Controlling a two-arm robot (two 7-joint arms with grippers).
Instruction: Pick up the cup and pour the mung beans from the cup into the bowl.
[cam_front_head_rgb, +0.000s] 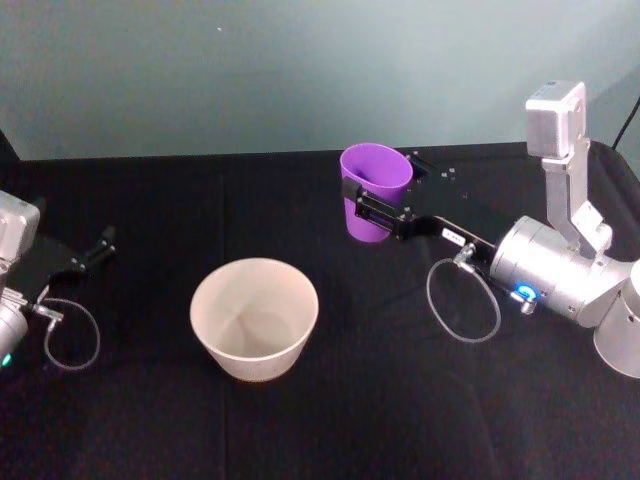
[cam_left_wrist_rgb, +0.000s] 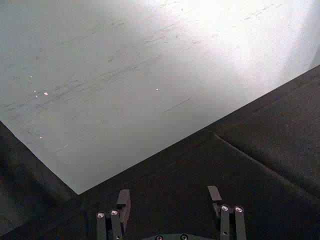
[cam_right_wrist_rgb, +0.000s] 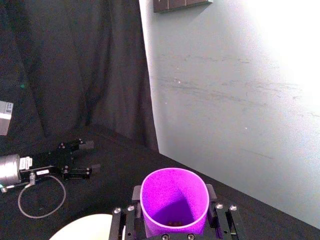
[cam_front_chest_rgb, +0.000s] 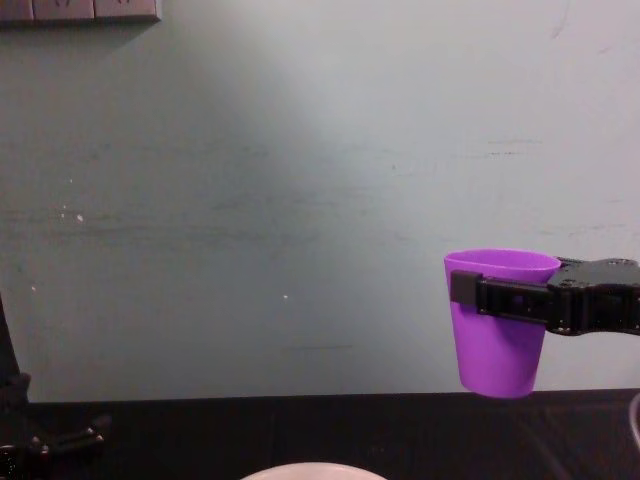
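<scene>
The right gripper (cam_front_head_rgb: 383, 190) clamps the upright cup (cam_front_head_rgb: 365, 225), beans (cam_right_wrist_rgb: 173, 223) at its bottom, above the table, right of and beyond the bowl (cam_front_head_rgb: 205, 300). The left gripper (cam_front_head_rgb: 95, 250) rests open and empty, far left.

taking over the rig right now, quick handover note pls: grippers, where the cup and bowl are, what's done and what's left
left gripper: open, holding nothing, parked at the left edge of the table.
right gripper: shut on the cup, which is upright and looks lifted off the table.
mung beans: a few dark grains at the cup's bottom.
bowl: on the table, looks empty; the cup is behind it and to its right, not over it.
done: cup grasped and raised.
left: carry it over the bowl, tilt, pour.
</scene>
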